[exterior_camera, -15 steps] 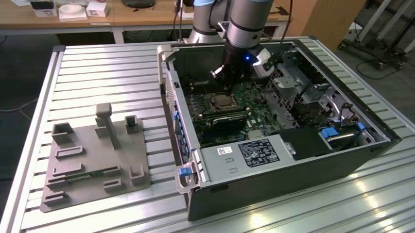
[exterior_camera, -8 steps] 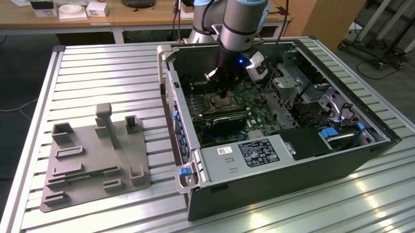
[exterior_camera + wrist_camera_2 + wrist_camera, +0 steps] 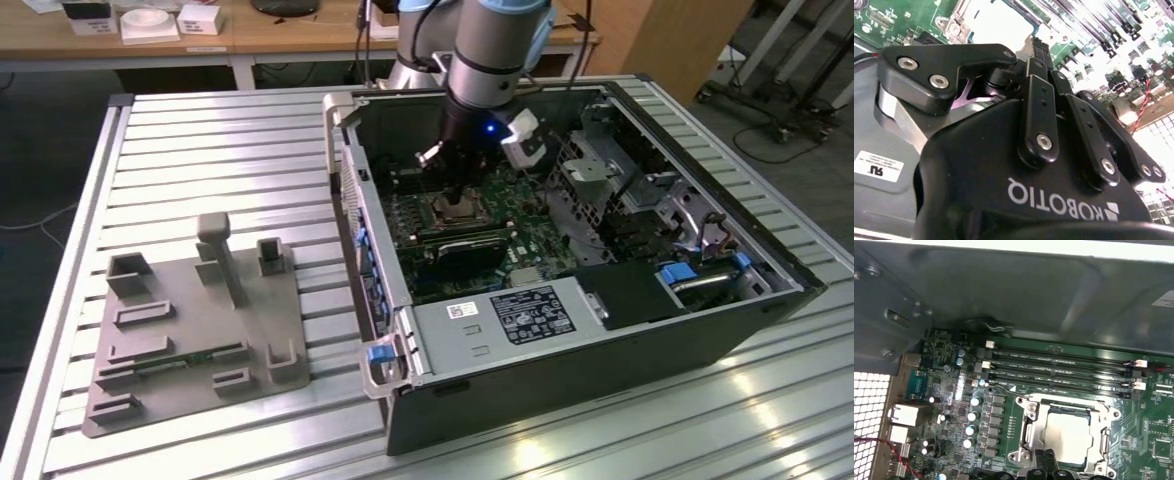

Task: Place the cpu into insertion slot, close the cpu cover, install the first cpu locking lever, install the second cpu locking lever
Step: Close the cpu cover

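The cpu [image 3: 1069, 432] lies with its pale metal top up in the insertion slot [image 3: 1051, 412] on the green board. The cpu cover [image 3: 1030, 426], a silver frame, lies flat around it. A thin wire lever end [image 3: 1021, 399] sticks out at one socket corner; I cannot tell whether it is latched. My gripper [image 3: 1046, 462] hangs just above the socket's edge, its black fingers [image 3: 1036, 47] pressed together with nothing between them. In the exterior view the gripper [image 3: 461, 203] reaches down into the open computer case over the cpu [image 3: 463, 211].
Long black memory slots [image 3: 1054, 367] run beside the socket. The case wall [image 3: 350, 190] and a drive cage [image 3: 607, 170] flank the arm. A grey labelled box [image 3: 527, 315] sits at the case front. A grey fixture [image 3: 200, 330] stands on the slatted table at the exterior view's left.
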Controlling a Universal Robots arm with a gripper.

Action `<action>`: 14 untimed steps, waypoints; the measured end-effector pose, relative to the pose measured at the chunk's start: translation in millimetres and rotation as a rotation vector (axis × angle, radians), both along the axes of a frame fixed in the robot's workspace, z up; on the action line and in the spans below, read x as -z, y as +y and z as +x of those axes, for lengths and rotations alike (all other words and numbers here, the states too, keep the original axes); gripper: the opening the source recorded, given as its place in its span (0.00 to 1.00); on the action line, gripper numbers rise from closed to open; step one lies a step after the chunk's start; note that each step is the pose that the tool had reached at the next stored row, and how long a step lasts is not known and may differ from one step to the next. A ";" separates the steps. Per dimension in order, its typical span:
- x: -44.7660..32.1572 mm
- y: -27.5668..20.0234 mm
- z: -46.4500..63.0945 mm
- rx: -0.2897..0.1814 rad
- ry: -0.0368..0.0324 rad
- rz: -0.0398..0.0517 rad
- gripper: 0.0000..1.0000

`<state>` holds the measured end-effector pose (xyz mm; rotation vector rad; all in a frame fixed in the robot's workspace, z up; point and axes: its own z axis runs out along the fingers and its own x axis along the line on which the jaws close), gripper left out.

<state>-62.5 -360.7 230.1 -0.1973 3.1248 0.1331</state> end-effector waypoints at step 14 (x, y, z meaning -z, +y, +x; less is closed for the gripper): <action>3.8 0.1 -6.0 0.062 0.0021 0.0000 0.10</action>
